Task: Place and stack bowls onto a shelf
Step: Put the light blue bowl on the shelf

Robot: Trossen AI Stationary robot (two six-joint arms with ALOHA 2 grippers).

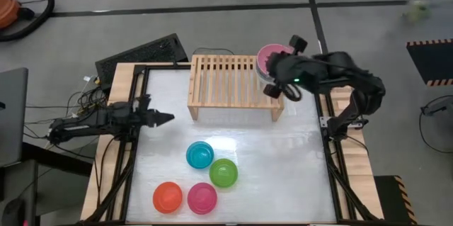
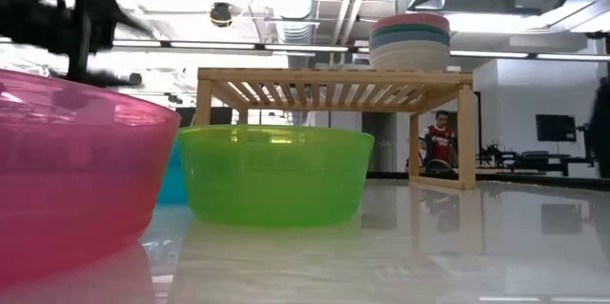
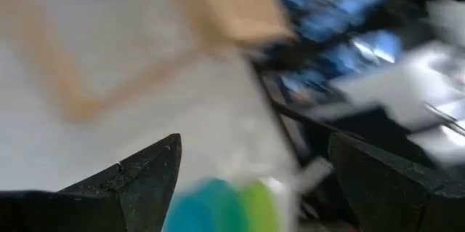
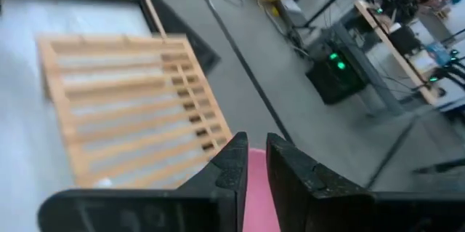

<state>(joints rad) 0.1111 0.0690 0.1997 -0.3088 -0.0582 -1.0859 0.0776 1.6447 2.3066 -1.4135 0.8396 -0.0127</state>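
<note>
The light-wood shelf (image 1: pixel 233 88) stands at the table's far side. On its right end sits a stack of large bowls (image 2: pixel 410 42) with the pale pink one (image 1: pixel 267 56) on top. My right gripper (image 1: pixel 277 76) hovers over that stack, its fingers almost shut (image 4: pixel 256 161), and pink shows through the slit between them. No gripper shows at the stack in the low view. Cyan (image 1: pixel 199 154), lime green (image 1: pixel 223 173), red-orange (image 1: pixel 168 197) and magenta (image 1: pixel 202 198) small bowls rest on their bases on the table. My left gripper (image 1: pixel 166 118) is moving, open, near the left edge.
The shelf's slats left of the stack (image 4: pixel 123 94) are bare. White tabletop (image 1: pixel 297 162) lies between the shelf and the small bowls. A black slab and cables lie off the table's far-left corner. A person (image 2: pixel 438 142) shows far off in the room.
</note>
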